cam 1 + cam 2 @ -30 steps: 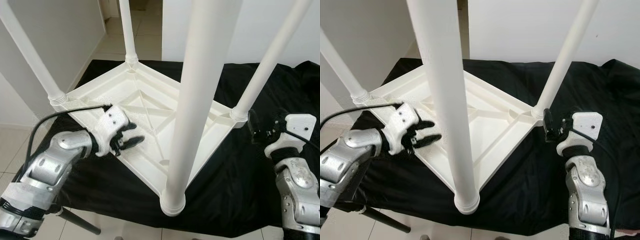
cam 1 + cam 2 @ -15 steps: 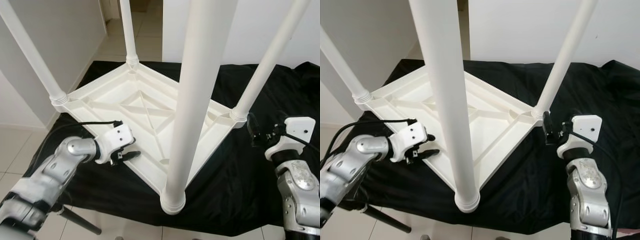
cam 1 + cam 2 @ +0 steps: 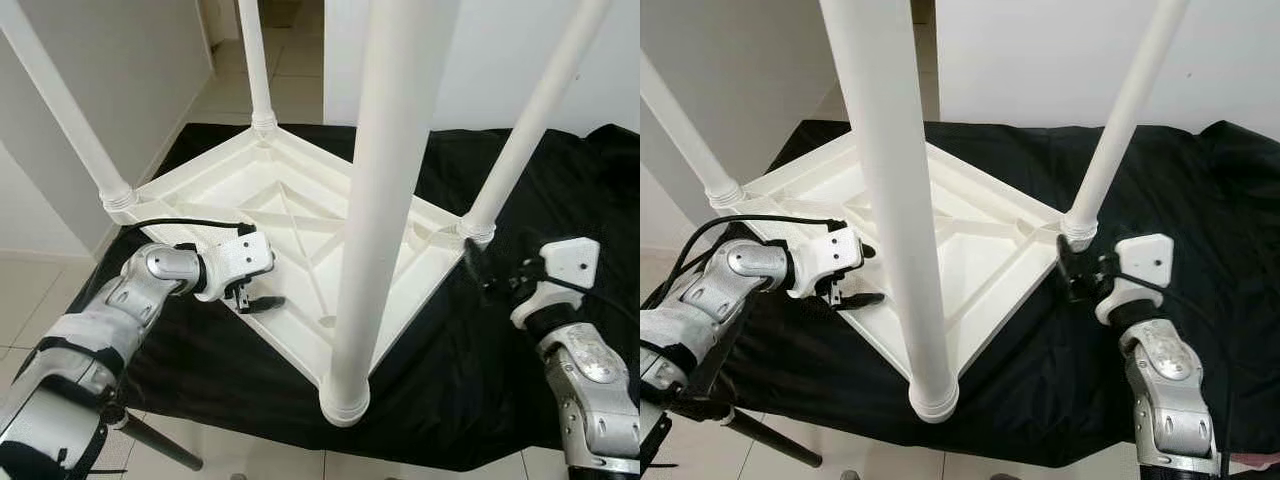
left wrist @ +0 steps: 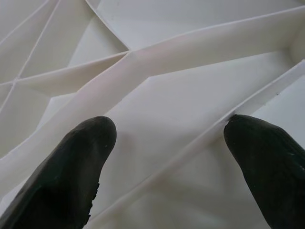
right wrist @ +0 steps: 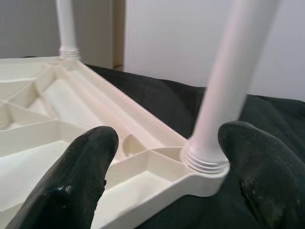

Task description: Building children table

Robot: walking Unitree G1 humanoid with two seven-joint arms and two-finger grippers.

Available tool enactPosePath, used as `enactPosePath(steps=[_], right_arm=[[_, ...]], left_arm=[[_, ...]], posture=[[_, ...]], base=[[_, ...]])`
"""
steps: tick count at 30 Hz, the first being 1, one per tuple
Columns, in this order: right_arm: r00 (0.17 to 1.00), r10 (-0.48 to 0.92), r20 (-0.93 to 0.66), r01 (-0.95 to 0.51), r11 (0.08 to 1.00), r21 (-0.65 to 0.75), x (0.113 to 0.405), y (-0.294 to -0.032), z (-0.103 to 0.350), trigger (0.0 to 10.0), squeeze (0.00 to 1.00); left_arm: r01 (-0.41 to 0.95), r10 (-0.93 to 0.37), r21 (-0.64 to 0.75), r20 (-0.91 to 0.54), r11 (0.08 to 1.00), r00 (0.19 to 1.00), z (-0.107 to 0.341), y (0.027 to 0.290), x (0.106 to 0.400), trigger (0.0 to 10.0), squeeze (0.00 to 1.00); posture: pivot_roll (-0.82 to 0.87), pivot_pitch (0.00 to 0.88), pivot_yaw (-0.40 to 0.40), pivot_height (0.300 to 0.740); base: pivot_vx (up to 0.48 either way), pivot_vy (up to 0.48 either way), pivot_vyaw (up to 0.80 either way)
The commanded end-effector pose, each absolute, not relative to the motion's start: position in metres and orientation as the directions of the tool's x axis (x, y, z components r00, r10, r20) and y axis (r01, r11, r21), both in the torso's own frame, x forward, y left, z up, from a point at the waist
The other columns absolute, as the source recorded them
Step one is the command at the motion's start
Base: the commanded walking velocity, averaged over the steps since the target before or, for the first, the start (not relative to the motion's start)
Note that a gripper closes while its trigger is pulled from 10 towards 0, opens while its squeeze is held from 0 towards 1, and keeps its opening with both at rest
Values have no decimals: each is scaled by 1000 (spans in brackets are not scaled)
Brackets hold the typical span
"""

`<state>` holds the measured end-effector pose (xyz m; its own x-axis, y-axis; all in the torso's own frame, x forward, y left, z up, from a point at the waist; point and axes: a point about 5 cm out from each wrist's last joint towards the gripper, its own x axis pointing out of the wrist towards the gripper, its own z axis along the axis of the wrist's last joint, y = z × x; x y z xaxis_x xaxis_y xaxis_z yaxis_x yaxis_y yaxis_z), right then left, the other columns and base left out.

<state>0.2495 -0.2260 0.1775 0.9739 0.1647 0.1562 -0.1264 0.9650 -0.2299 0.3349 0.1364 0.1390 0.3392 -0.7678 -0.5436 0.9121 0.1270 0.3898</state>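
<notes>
Now, starting at your far left, you see pale floor tiles [image 3: 25, 300] and a grey-white wall [image 3: 140, 70], with a thin dark metal leg [image 3: 160, 445] slanting down beneath the black cloth [image 3: 470, 370] that covers the work surface. Your silver left arm [image 3: 110, 310] reaches in over the cloth's near-left edge, and the left gripper [image 3: 250, 297] sits at the near-left rim of the white plastic children's table [image 3: 290, 215], which lies upside down on the cloth with its ribbed underside facing up. In the left wrist view the black fingers [image 4: 71, 171] are spread apart, straddling one raised rib of that underside, and nothing is clamped between them.

Four white round table legs stand upright from the corners: the left leg [image 3: 60, 110], the far leg [image 3: 255, 60], the thick near leg [image 3: 385, 200] rising straight toward your camera, and the right leg [image 3: 530, 115]. Behind the far corner a tiled passage [image 3: 290, 50] runs away between white walls.

Further right, the right gripper [image 3: 1072, 275] hovers just beside the threaded collar at the base of the right leg. In the right wrist view its fingers [image 5: 76, 176] are wide apart, with the corner and the collar seen between them. The silver right arm [image 3: 1165, 390] rises from the cloth's near-right part, and the cloth bunches into folds at the far right.
</notes>
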Motion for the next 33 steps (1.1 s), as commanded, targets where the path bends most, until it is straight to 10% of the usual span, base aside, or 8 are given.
enactPosePath(steps=[1,22,23,24,33], right_arm=[[973,176,146,-138,962,-237,248,-226,175,10000,0],[973,187,139,-149,958,-245,250,-225,174,10000,0],[973,187,137,-150,958,-244,249,-224,174,10000,0],[974,186,133,-149,958,-245,248,-225,173,10000,0],[980,158,122,-124,961,-248,241,-231,171,10000,0]], left_arm=[[940,-764,336,-593,50,253,135,136,334,10000,0],[974,-731,214,-675,-70,96,126,123,343,10000,0],[977,-725,197,-684,-78,80,124,121,343,3451,0],[979,-722,184,-689,-83,68,122,120,343,0,0],[984,-754,158,-656,-84,41,121,113,342,0,0]], posture=[[-148,0,70,740],[-167,13,94,740],[-167,18,93,740],[-171,23,98,740],[-179,41,107,740]], base=[[0,0,0],[0,0,0],[0,0,0],[0,0,0],[0,0,0]])
